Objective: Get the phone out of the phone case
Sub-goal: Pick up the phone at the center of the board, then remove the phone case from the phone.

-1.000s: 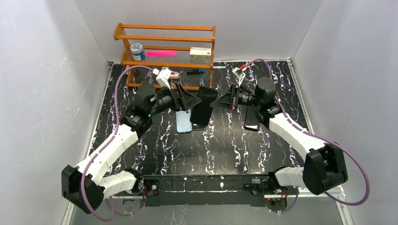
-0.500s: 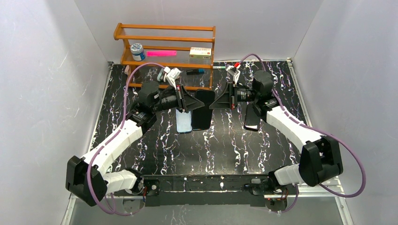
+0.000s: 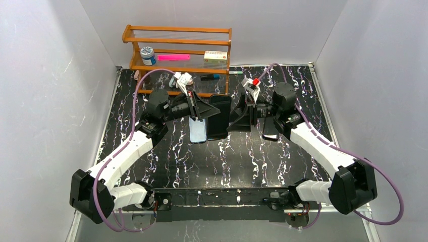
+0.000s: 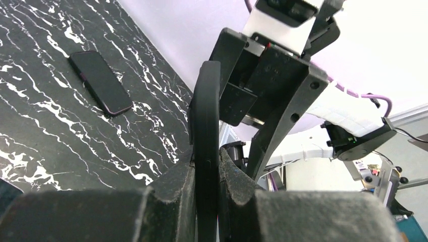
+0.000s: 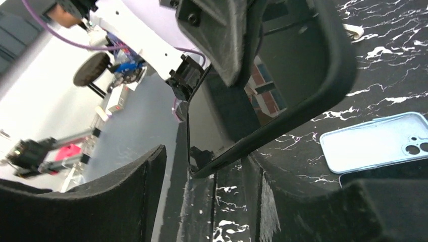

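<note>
A black phone case (image 3: 219,117) with the phone in it is held off the table, and my left gripper (image 3: 208,112) is shut on its left edge. The left wrist view shows the phone case (image 4: 207,116) edge-on, pinched between my left gripper's (image 4: 207,164) pads. My right gripper (image 3: 237,120) is open at the case's right edge. In the right wrist view the phone's glossy screen (image 5: 217,126) and the case's rim (image 5: 323,80) reach between my right gripper's (image 5: 207,164) spread fingers, with a wide gap on the left side.
An empty light blue case (image 3: 198,131) lies on the black marble table (image 3: 242,161) under the held one. Another black phone (image 3: 271,128) lies flat beside my right arm. A wooden shelf (image 3: 176,50) with small items stands at the back.
My left gripper closed on the phone case's left edge. My right gripper, shut a second ago, has opened and now sits lower against the case's right edge.
</note>
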`<state>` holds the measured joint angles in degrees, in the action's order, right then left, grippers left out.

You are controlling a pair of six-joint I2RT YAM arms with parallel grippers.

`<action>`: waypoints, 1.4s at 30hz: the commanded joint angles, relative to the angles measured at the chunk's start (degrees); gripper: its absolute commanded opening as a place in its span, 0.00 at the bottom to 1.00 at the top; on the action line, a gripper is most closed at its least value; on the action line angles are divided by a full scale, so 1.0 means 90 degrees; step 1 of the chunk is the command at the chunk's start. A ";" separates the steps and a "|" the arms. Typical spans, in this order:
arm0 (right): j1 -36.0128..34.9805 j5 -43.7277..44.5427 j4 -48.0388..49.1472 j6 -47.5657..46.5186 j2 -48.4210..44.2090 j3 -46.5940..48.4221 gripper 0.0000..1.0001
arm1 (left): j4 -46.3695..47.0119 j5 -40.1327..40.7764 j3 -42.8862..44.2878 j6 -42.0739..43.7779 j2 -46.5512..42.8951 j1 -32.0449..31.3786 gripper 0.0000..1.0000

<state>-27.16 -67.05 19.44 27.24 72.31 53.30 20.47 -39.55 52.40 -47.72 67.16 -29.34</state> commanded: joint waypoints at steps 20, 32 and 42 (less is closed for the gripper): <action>-0.0420 -0.0563 -0.0915 -0.2197 -0.0413 -0.0066 0.46 | 0.1652 -0.0020 -0.0129 -0.0995 -0.0298 0.0067 0.00; -0.0420 -0.0386 -0.0808 -0.2150 -0.0408 0.0099 0.39 | 0.1651 -0.0180 -0.0218 -0.1045 -0.0276 0.0067 0.00; -0.0420 -0.0239 -0.1492 -0.2911 -0.0235 0.0561 0.09 | 0.1642 -0.0398 -0.0045 -0.1425 -0.0111 0.0065 0.00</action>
<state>-30.61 -70.67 8.84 7.97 69.60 52.53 32.58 -40.84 50.06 -57.12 66.57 -28.82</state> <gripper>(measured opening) 0.298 0.117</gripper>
